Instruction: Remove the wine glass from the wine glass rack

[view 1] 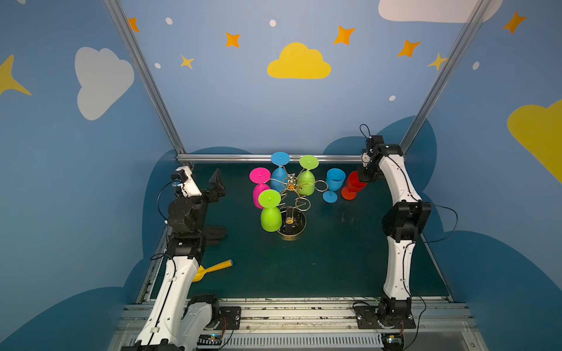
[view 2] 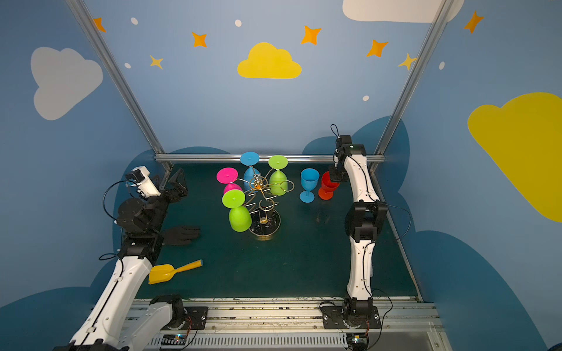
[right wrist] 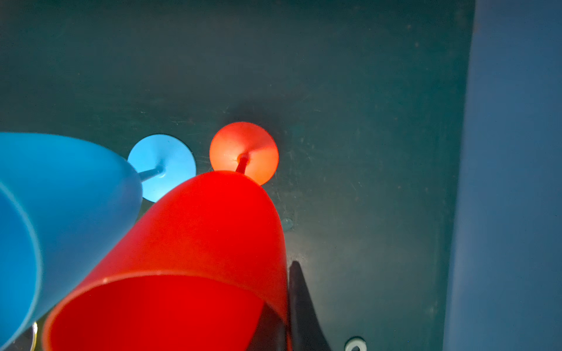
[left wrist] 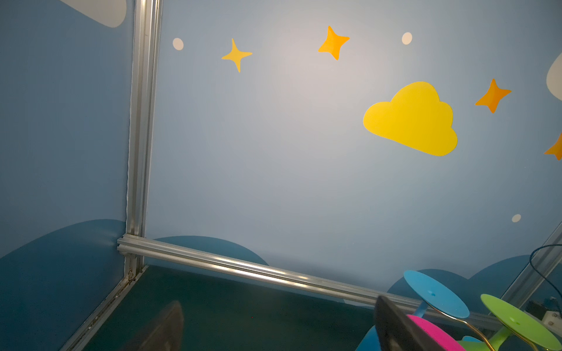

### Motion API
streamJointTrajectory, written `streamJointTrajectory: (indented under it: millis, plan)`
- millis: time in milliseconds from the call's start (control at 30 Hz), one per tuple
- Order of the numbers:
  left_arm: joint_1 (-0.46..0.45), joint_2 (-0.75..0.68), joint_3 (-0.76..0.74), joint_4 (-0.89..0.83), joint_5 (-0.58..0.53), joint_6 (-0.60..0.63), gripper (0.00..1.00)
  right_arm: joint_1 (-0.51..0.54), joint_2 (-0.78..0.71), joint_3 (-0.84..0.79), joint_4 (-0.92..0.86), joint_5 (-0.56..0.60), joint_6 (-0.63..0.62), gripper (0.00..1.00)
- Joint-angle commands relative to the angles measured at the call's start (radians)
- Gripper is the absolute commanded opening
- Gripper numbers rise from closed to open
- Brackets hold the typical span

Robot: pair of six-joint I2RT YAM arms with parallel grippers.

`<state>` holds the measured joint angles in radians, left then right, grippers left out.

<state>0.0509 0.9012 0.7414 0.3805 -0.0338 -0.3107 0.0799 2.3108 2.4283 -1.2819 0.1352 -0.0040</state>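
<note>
The gold wire wine glass rack (view 1: 292, 194) (view 2: 259, 186) stands mid-table on a round dark base (view 1: 296, 232). Four glasses hang on it upside down: pink (view 1: 261, 190), blue (view 1: 279, 174), and two green ones (view 1: 307, 182) (view 1: 270, 214). To its right, a red wine glass (view 1: 352, 186) (view 2: 327, 187) (right wrist: 197, 237) is off the rack and upright. My right gripper (view 1: 363, 177) (view 2: 336, 177) (right wrist: 284, 291) is shut on its rim, one finger inside the bowl and one outside. Its foot is at the mat; contact is unclear. My left gripper (view 1: 218, 186) (view 2: 179, 186) (left wrist: 278, 325) stands open and empty at the back left.
A blue glass (view 1: 334, 184) (view 2: 308, 182) (right wrist: 60, 197) stands upright right beside the red one. A yellow scoop (view 1: 214, 269) (view 2: 170, 271) lies front left. A dark glove-like shape (view 2: 182, 235) lies by the left arm. An aluminium rail (view 1: 228, 158) bounds the back edge.
</note>
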Motion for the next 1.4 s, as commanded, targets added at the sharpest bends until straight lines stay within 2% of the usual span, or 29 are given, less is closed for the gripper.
streamJointTrajectory:
  millis: [0, 167, 333, 500, 867, 1000, 1100, 1167, 1233, 1300, 1367]
  plan:
    - [0.007, -0.002, -0.008, 0.002, 0.005, 0.004, 0.96, -0.002, 0.012, 0.036, -0.073, -0.018, 0.013, 0.00]
    - [0.012, 0.001, -0.008, 0.003, 0.006, 0.002, 0.96, 0.002, 0.006, 0.036, -0.060, -0.005, 0.016, 0.14]
    - [0.014, 0.003, -0.008, 0.002, 0.007, 0.002, 0.96, -0.001, -0.031, 0.033, -0.028, -0.046, 0.030, 0.29]
    - [0.019, 0.005, -0.008, 0.002, 0.006, 0.002, 0.96, -0.006, -0.069, 0.032, 0.014, -0.050, 0.038, 0.37]
    - [0.021, -0.004, -0.013, 0.006, 0.002, 0.008, 0.96, -0.023, -0.171, -0.006, 0.104, -0.072, 0.053, 0.38]
    - [0.023, -0.011, -0.014, 0.006, 0.005, 0.014, 0.96, -0.022, -0.253, -0.026, 0.108, -0.081, 0.055, 0.38]
    - [0.026, -0.005, -0.014, 0.009, 0.014, 0.008, 0.96, -0.020, -0.359, -0.114, 0.160, -0.171, 0.055, 0.38]
    - [0.047, 0.000, -0.011, 0.011, 0.045, -0.012, 0.95, -0.018, -0.456, -0.243, 0.266, -0.264, 0.039, 0.38]
    - [0.103, 0.004, -0.008, 0.027, 0.109, -0.073, 0.95, -0.014, -0.567, -0.399, 0.416, -0.329, 0.060, 0.38]
    - [0.175, -0.004, -0.007, 0.053, 0.173, -0.156, 0.95, -0.013, -0.642, -0.482, 0.485, -0.348, 0.088, 0.40]
    - [0.218, -0.009, -0.009, 0.064, 0.201, -0.137, 0.94, -0.009, -0.692, -0.531, 0.532, -0.367, 0.106, 0.42]
